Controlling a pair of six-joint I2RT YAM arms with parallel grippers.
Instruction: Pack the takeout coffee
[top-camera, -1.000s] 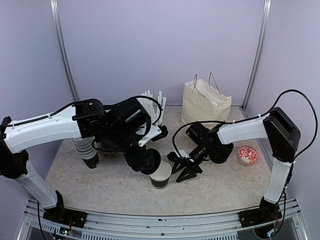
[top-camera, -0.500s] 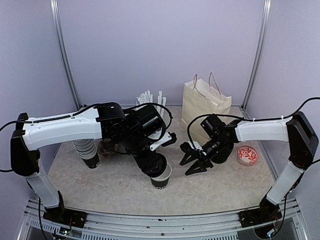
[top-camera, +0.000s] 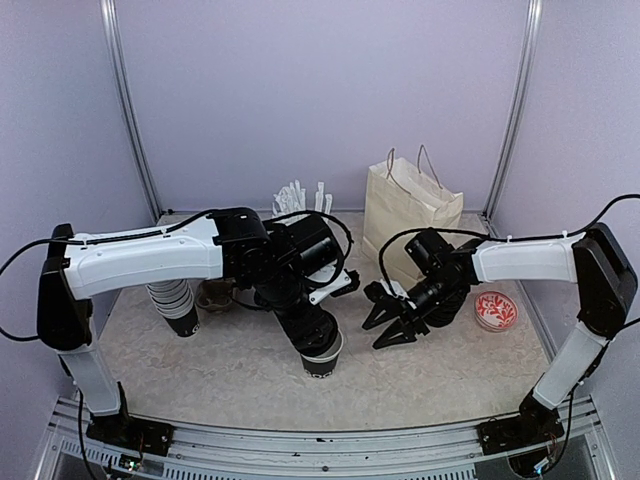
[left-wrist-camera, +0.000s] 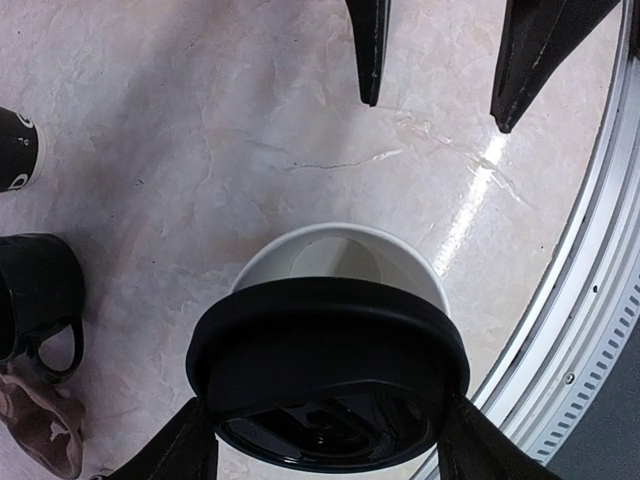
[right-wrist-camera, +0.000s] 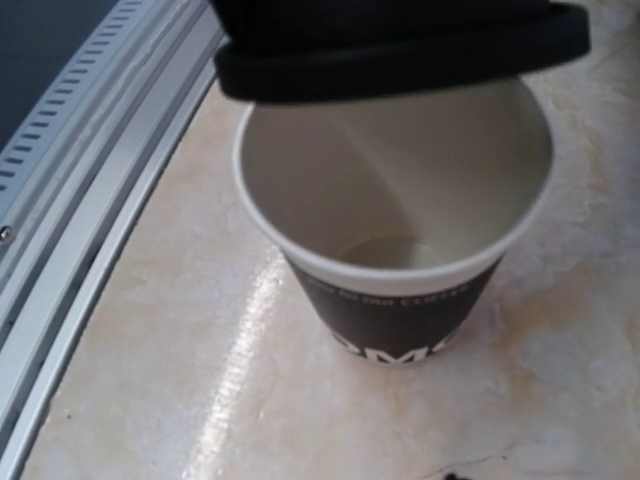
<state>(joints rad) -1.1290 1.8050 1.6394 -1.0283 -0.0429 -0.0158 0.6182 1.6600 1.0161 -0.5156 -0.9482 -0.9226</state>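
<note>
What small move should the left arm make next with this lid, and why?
Probably nudge the lid to centre it over the cup before lowering. The left gripper holds it above the rim, not seated, and part of the white opening shows past its edge. The right gripper stands open, apart from the cup.

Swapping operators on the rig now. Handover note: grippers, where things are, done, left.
Left gripper: shut on lid, held partly over the mouth of the open cup, not seated.
Right gripper: open, empty, just right of the cup.
Bag stands at the back; cup stack on the left.
Done: lid in hand, at the cup.
Left: press lid on, put cup in bag.
</note>
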